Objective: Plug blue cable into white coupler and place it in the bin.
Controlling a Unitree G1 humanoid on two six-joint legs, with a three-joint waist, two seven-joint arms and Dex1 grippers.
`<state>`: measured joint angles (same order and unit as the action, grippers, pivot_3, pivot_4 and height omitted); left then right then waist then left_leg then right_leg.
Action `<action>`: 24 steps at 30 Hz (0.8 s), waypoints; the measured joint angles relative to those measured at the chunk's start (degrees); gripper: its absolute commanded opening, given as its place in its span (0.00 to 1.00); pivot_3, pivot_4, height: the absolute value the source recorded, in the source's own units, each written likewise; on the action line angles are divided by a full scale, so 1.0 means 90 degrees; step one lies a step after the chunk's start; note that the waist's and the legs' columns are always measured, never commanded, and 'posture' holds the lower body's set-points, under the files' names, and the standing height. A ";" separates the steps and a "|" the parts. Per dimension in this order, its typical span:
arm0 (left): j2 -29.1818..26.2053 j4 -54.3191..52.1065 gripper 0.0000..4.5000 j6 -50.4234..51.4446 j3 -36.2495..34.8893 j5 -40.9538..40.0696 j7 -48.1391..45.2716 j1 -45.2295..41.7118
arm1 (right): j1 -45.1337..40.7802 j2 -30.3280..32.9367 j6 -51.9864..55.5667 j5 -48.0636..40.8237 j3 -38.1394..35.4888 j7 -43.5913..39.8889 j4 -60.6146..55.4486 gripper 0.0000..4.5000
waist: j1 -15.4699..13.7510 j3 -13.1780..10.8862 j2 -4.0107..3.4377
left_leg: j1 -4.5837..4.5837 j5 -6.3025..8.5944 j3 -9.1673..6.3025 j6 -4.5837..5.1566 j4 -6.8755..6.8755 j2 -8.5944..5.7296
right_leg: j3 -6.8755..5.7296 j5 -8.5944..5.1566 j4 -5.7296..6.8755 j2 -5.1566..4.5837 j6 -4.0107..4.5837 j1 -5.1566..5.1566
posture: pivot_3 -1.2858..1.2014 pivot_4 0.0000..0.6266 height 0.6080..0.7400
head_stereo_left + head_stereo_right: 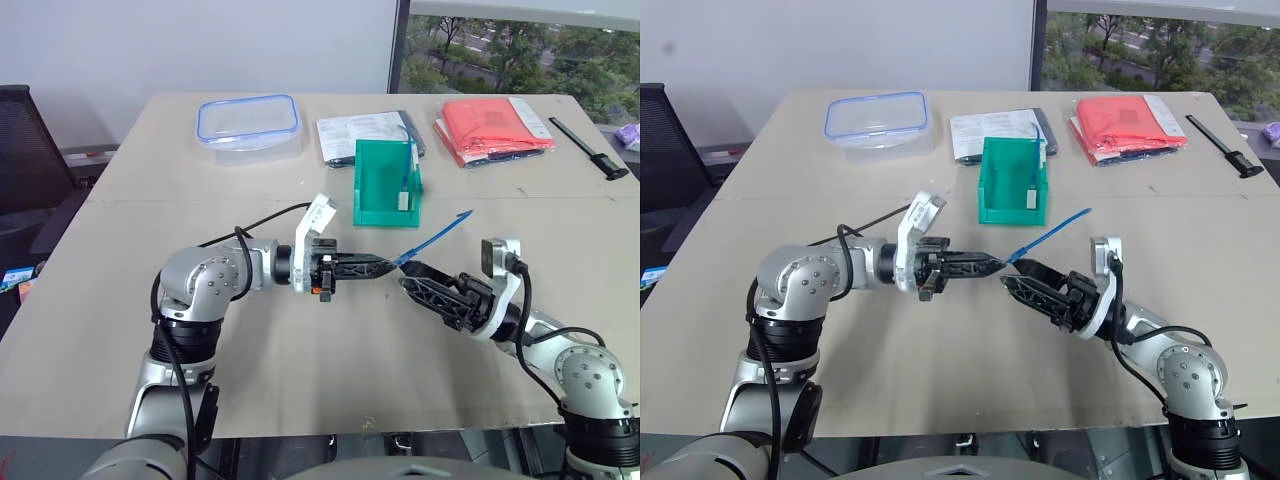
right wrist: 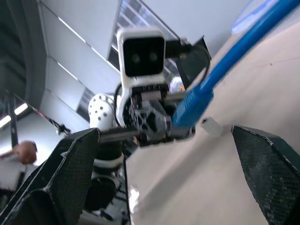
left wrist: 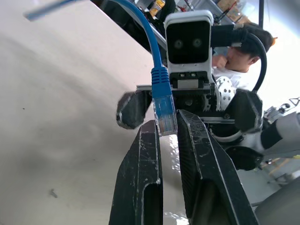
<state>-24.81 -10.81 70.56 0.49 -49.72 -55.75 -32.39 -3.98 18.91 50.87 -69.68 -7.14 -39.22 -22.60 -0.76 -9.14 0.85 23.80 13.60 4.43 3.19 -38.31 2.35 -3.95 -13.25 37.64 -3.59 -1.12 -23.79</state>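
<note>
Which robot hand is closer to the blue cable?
The left. The left gripper is shut on the blue cable's plug end. The right gripper hangs open just below it, not touching.

Blue cable (image 3: 154,42) middle cut off at the left wrist view's edge.

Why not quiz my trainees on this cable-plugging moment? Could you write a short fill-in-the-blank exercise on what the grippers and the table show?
1. The left gripper is shut on the ____ cable.
2. The right gripper has its jaws ____ and holds nothing.
3. The bin behind the two grippers is coloured ____.
4. The clear container at the far side of the table has a ____-rimmed lid.

Missing words: blue; open; green; blue
</note>
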 measured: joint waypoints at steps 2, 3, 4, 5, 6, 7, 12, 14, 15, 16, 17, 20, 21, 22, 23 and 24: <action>-0.0002 -0.0018 0.00 0.0049 0.0000 -0.0108 0.0071 0.0003 | -0.0041 -0.0038 -0.0036 -0.0089 -0.0007 0.0089 -0.0002 0.72 | 0.0002 0.0000 0.0000 | -0.0001 0.0000 0.0000 0.0000 0.0000 0.0000 | 0.0001 0.0000 0.0001 0.0000 0.0000 0.0000 | 0.52 0.24 0.97; -0.0005 -0.0035 0.00 0.0052 0.0002 -0.0139 0.0100 0.0005 | -0.0065 -0.0051 -0.0062 -0.0120 -0.0011 0.0121 -0.0002 0.60 | 0.0003 0.0000 0.0000 | -0.0002 0.0000 0.0000 0.0000 0.0000 0.0000 | 0.0001 -0.0001 0.0002 0.0000 0.0000 0.0000 | 0.52 0.24 0.97; -0.0022 -0.0047 0.00 0.0052 0.0005 -0.0176 0.0119 0.0014 | -0.0104 -0.0071 -0.0101 -0.0150 -0.0011 0.0147 -0.0003 0.50 | 0.0003 0.0000 0.0000 | -0.0003 0.0000 -0.0001 0.0000 0.0000 0.0001 | 0.0000 -0.0001 0.0002 0.0001 0.0001 0.0000 | 0.52 0.24 0.97; -0.0039 -0.0058 0.00 0.0052 0.0007 -0.0203 0.0127 0.0026 | -0.0128 -0.0079 -0.0132 -0.0171 -0.0011 0.0171 -0.0005 0.39 | 0.0003 0.0000 0.0000 | -0.0003 0.0000 -0.0001 0.0000 0.0000 0.0001 | 0.0000 -0.0001 0.0002 0.0001 0.0002 0.0000 | 0.52 0.24 0.97; -0.0055 -0.0089 0.00 0.0052 0.0007 -0.0258 0.0119 0.0039 | -0.0129 -0.0080 -0.0139 -0.0174 -0.0011 0.0206 -0.0003 0.28 | 0.0003 0.0000 0.0000 | -0.0002 0.0000 -0.0002 0.0000 0.0000 0.0001 | -0.0001 0.0000 0.0002 0.0001 0.0003 0.0000 | 0.52 0.24 0.97; -0.0085 -0.0135 0.00 0.0051 0.0006 -0.0314 0.0104 0.0047 | -0.0127 -0.0101 -0.0147 -0.0182 -0.0012 0.0255 0.0002 0.14 | 0.0001 0.0000 0.0000 | -0.0001 0.0000 -0.0002 0.0000 0.0001 0.0001 | -0.0001 0.0009 0.0001 0.0001 0.0019 0.0000 | 0.52 0.24 0.97; -0.0165 -0.0212 0.00 0.0024 -0.0002 -0.0454 0.0107 0.0071 | -0.0124 -0.0138 -0.0165 -0.0277 0.0003 0.0274 0.0011 0.04 | 0.0002 0.0000 0.0000 | 0.0000 0.0000 -0.0001 0.0000 0.0003 0.0001 | 0.0000 0.0010 -0.0002 0.0000 0.0021 -0.0001 | 0.52 0.24 0.97; -0.0169 -0.0218 0.00 -0.0029 -0.0002 -0.0486 0.0140 0.0101 | -0.0124 -0.0138 -0.0165 -0.0294 0.0008 0.0275 0.0011 0.04 | 0.0002 0.0000 0.0000 | -0.0001 0.0000 -0.0001 0.0000 0.0003 0.0001 | 0.0000 0.0009 -0.0002 0.0000 0.0022 -0.0001 | 0.52 0.24 0.97; -0.0154 -0.0225 0.21 -0.0094 -0.0002 -0.0494 0.0161 0.0139 | -0.0124 -0.0137 -0.0166 -0.0307 0.0008 0.0275 0.0010 0.00 | 0.0001 0.0000 0.0000 | -0.0001 0.0000 0.0000 0.0000 0.0002 0.0001 | 0.0000 0.0008 -0.0002 0.0000 0.0024 -0.0001 | 0.52 0.24 0.97; -0.0135 -0.0225 0.29 -0.0120 -0.0001 -0.0493 0.0213 0.0153 | -0.0126 -0.0138 -0.0170 -0.0314 0.0010 0.0275 0.0010 0.00 | 0.0000 0.0000 0.0000 | -0.0001 0.0000 -0.0001 0.0000 0.0002 0.0001 | 0.0000 0.0008 -0.0002 -0.0001 0.0024 -0.0001 | 0.52 0.24 0.97; -0.0126 -0.0229 0.39 -0.0132 -0.0007 -0.0492 0.0299 0.0166 | -0.0134 -0.0139 -0.0170 -0.0342 0.0012 0.0274 0.0008 0.00 | 0.0001 0.0000 0.0000 | -0.0001 0.0000 -0.0001 0.0000 0.0002 0.0001 | 0.0000 0.0007 -0.0002 -0.0001 0.0023 -0.0001 | 0.52 0.24 0.97; -0.0117 -0.0302 0.70 -0.0135 -0.0090 -0.0505 0.0580 0.0261 | -0.0185 -0.0140 -0.0190 -0.0408 0.0012 0.0278 0.0007 0.00 | 0.0003 0.0000 0.0000 | 0.0000 0.0000 -0.0001 0.0000 0.0003 0.0001 | 0.0001 0.0009 -0.0004 -0.0001 0.0022 -0.0001 | 0.52 0.24 0.97; -0.0139 -0.0538 0.70 -0.0170 -0.0219 -0.0581 0.0648 0.0417 | -0.0201 -0.0138 -0.0207 -0.0416 0.0005 0.0280 0.0009 0.00 | 0.0022 -0.0001 -0.0001 | 0.0001 0.0001 0.0003 -0.0001 0.0007 0.0002 | 0.0005 0.0010 -0.0006 -0.0001 0.0023 -0.0005 | 0.52 0.24 0.97; -0.0163 -0.0786 0.70 -0.0225 -0.0340 -0.0721 0.0664 0.0545 | -0.0200 -0.0120 -0.0239 -0.0418 -0.0031 0.0282 0.0020 0.00 | 0.0026 -0.0001 0.0000 | 0.0002 0.0001 0.0003 -0.0001 0.0011 0.0004 | 0.0006 0.0010 -0.0007 -0.0003 0.0024 -0.0005 | 0.52 0.24 0.97; -0.0206 -0.1121 0.70 -0.0263 -0.0569 -0.1005 0.0677 0.0704 | -0.0205 -0.0105 -0.0268 -0.0416 -0.0062 0.0284 0.0027 0.00 | 0.0024 -0.0002 0.0000 | 0.0002 0.0001 0.0003 -0.0001 0.0012 0.0006 | 0.0006 0.0010 -0.0008 -0.0004 0.0024 -0.0007 | 0.52 0.24 0.97; -0.0286 -0.1509 0.70 -0.0291 -0.0848 -0.1353 0.0699 0.0903 | -0.0209 -0.0087 -0.0283 -0.0404 -0.0073 0.0291 0.0032 0.00 | 0.0029 -0.0002 0.0000 | 0.0003 0.0001 0.0004 -0.0002 0.0015 0.0010 | 0.0007 0.0010 -0.0010 -0.0009 0.0025 -0.0009 | 0.52 0.24 0.97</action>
<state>-27.38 -24.39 67.94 -7.15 -61.90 -49.46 -24.26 -5.86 18.13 48.32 -73.32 -7.79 -36.60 -22.31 -0.50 -9.16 0.85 23.82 13.62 4.47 3.17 -38.17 2.44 -3.89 -13.16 37.54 -3.68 -0.90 -23.87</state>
